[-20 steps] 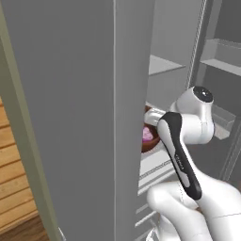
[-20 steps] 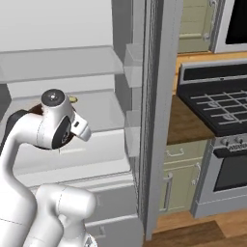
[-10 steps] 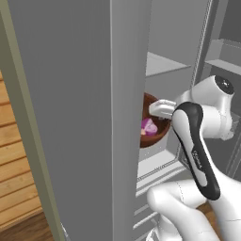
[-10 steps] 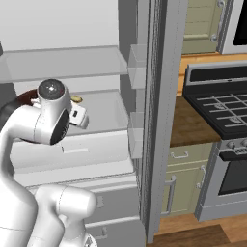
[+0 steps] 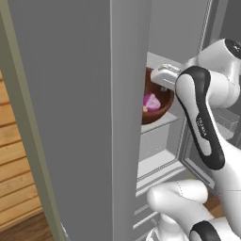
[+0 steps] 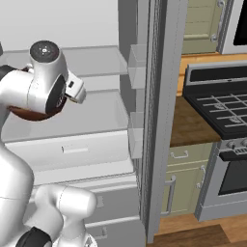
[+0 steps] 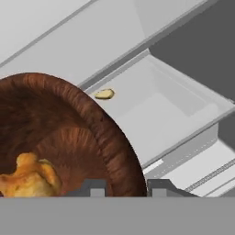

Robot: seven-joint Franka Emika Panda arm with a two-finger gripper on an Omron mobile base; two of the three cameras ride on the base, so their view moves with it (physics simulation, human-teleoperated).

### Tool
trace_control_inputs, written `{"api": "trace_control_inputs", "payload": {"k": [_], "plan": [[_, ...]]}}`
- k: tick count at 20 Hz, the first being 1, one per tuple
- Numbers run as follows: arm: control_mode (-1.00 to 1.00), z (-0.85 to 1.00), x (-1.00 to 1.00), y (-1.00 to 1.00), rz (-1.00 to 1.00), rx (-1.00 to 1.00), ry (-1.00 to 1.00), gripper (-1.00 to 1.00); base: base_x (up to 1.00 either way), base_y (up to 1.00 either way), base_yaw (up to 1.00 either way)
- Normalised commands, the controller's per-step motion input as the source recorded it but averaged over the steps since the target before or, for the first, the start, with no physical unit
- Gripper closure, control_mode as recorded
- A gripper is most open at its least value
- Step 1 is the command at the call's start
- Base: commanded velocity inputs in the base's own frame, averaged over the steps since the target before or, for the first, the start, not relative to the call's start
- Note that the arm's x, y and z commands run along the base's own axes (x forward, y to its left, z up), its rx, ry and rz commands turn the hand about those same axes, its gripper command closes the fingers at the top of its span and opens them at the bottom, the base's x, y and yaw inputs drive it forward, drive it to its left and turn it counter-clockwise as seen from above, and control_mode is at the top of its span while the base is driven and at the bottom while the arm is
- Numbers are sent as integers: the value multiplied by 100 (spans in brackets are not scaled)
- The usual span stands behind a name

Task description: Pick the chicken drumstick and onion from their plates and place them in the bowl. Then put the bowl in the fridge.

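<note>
Gripper (image 7: 123,187) fingers are seen slightly apart astride the rim of the wooden bowl (image 5: 157,100), at six o'clock in the hand view; the bowl is gripped. Drumstick (image 7: 28,176) and onion (image 5: 151,101) are inside, held in the air above the fridge shelf (image 5: 164,120). If the rim is bumped, the bowl could be tipped.

A kitchen: an open fridge (image 6: 96,116) beside a gas stove (image 6: 219,103) and green cabinets (image 6: 185,193).
</note>
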Motion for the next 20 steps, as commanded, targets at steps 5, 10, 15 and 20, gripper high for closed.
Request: {"api": "trace_control_inputs", "payload": {"k": [5,10,15,20], "plan": [[-100,36,21,6,-11,11,-4,100,0,0,0],[-100,0,-100,-3,0,24,-3,100,0,0,0],[-100,8,-30,4,-24,24,-30,100,0,0,0],[-100,17,60,43,-60,12,-8,100,0,0,0]]}}
